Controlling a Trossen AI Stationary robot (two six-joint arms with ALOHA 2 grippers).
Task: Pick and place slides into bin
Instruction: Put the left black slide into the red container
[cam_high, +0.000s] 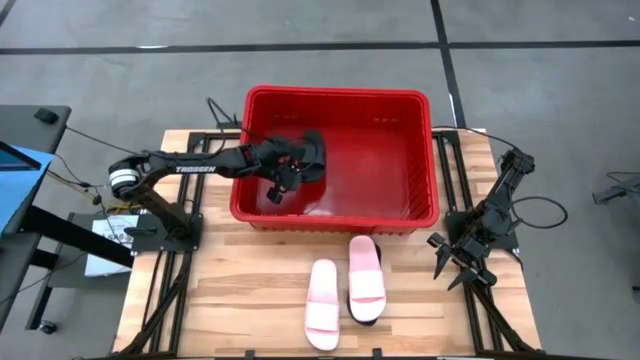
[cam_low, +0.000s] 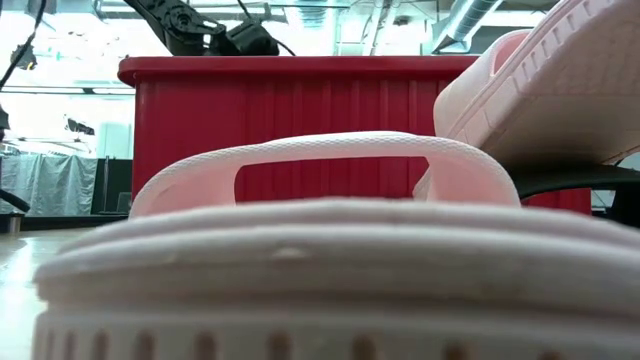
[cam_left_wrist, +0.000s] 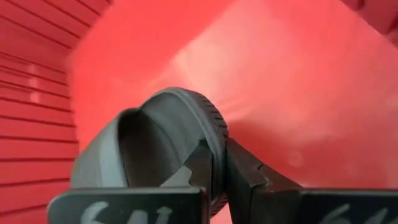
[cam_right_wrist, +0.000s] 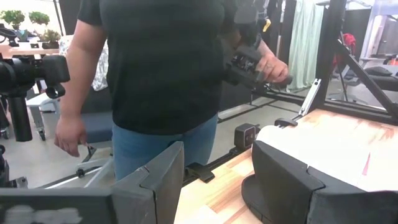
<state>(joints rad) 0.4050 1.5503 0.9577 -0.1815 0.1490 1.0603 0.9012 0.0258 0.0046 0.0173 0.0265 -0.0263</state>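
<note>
My left gripper (cam_high: 290, 172) reaches into the red bin (cam_high: 340, 96) and is shut on a black slide (cam_high: 308, 156), which shows in the left wrist view (cam_left_wrist: 155, 140). Two pink slides lie on the table in front of the bin: one (cam_high: 322, 302) flat on the wood, the other (cam_high: 366, 278) resting on top of a second black slide (cam_high: 364, 314). The low view shows the near pink slide (cam_low: 320, 190) close up, with the bin's wall (cam_low: 290, 110) behind it. My right gripper (cam_high: 452, 268) is open and empty at the table's right edge. My left gripper pinches the black slide's sole at its edge (cam_left_wrist: 214, 146) between its two fingers, one finger (cam_left_wrist: 198, 167) on the footbed side and the other (cam_left_wrist: 249, 175) on the underside. The slide hangs inside the bin above its floor, strap toward the bin's far wall.
The bin takes up the far middle of the table; its floor (cam_left_wrist: 298, 93) lies bare beneath the held slide. A person (cam_right_wrist: 161, 68) stands beyond the table's near edge, holding a dark device. Bare wood lies at the table's near left (cam_high: 220, 290).
</note>
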